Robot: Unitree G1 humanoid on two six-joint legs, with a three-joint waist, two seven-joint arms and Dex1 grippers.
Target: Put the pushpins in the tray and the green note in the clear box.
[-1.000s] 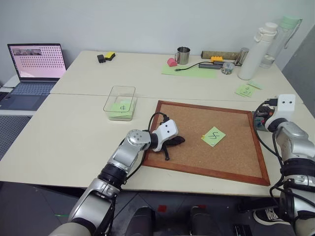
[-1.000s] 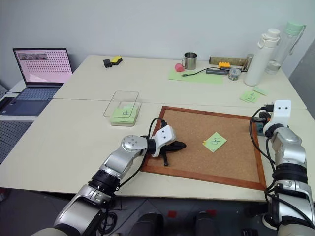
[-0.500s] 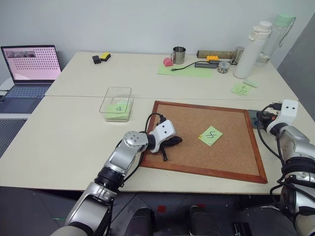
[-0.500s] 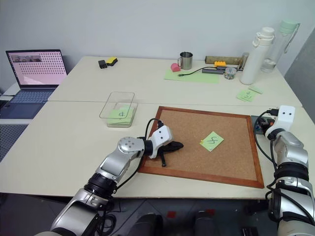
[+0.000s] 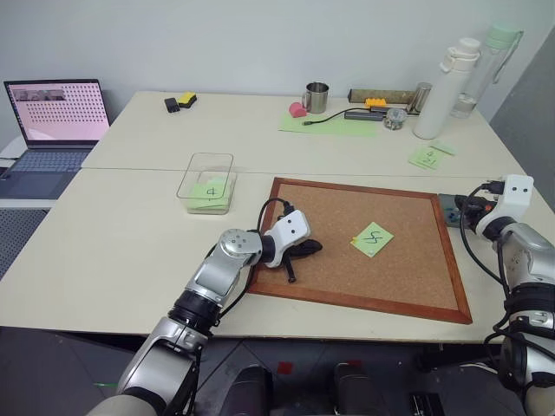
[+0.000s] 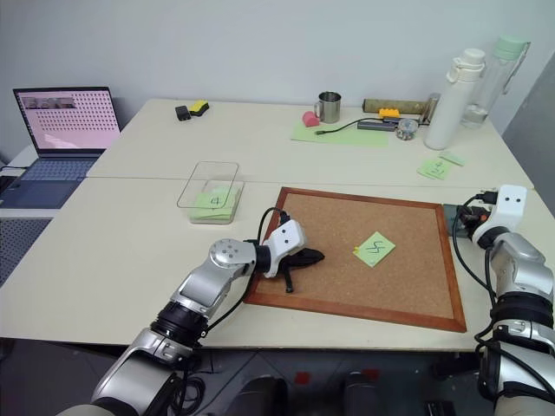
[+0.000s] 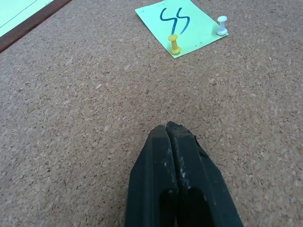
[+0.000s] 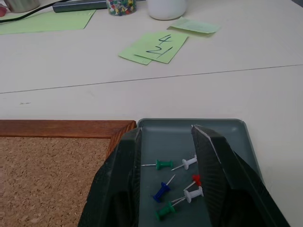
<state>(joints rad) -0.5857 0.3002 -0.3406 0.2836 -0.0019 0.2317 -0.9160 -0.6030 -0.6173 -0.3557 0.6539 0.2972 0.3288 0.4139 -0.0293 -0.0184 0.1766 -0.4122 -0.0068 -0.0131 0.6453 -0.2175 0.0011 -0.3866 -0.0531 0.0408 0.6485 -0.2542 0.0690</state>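
The green note (image 5: 373, 239) with a black squiggle lies on the cork board (image 5: 347, 282), pinned by a yellow pushpin (image 7: 174, 44) and a white pushpin (image 7: 221, 26). My left gripper (image 7: 171, 130) rests shut and empty on the cork, well short of the note. The grey tray (image 8: 218, 126) sits off the board's right edge with several pushpins (image 8: 163, 164) in it, green, white, blue and red. My right gripper (image 8: 165, 137) hovers open over the tray, nothing between its fingers. The clear box (image 5: 208, 182) stands left of the board and holds a note marked "4".
A laptop (image 5: 56, 117) sits far left. At the back are a mug (image 5: 316, 97), a pale green mat (image 5: 334, 124), a jar of pins (image 8: 120, 5) and two bottles (image 5: 438, 87). Loose green notes (image 8: 154, 47) lie beyond the tray.
The head views have shifted a little. The left arm keeps its place relative to the board and the tray; the right gripper has moved a little to the right.
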